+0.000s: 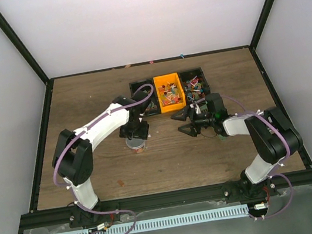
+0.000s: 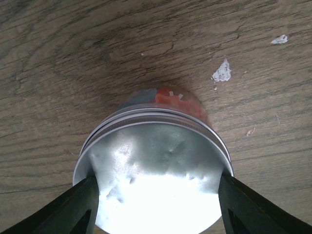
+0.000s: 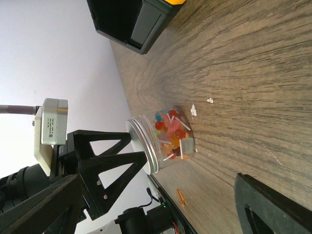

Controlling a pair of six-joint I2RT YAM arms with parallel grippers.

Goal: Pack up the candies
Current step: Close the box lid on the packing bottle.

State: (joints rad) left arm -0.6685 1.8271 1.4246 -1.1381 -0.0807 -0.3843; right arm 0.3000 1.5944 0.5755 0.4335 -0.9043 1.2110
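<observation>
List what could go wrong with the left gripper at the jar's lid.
1. The left gripper pinches the lid only at its smooth rim, so it may slip.
2. The right gripper, open, is clear of the jar, so a twist could spin or tip it.

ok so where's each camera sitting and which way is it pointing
top: above and behind the arms, facing down on the table; left arm and right arm show.
left wrist: straight down on the jar and its lid; own fingers clamp its sides.
right wrist: low across the table at the jar in the left pincer; one own finger shows.
shared: all three show the jar.
</observation>
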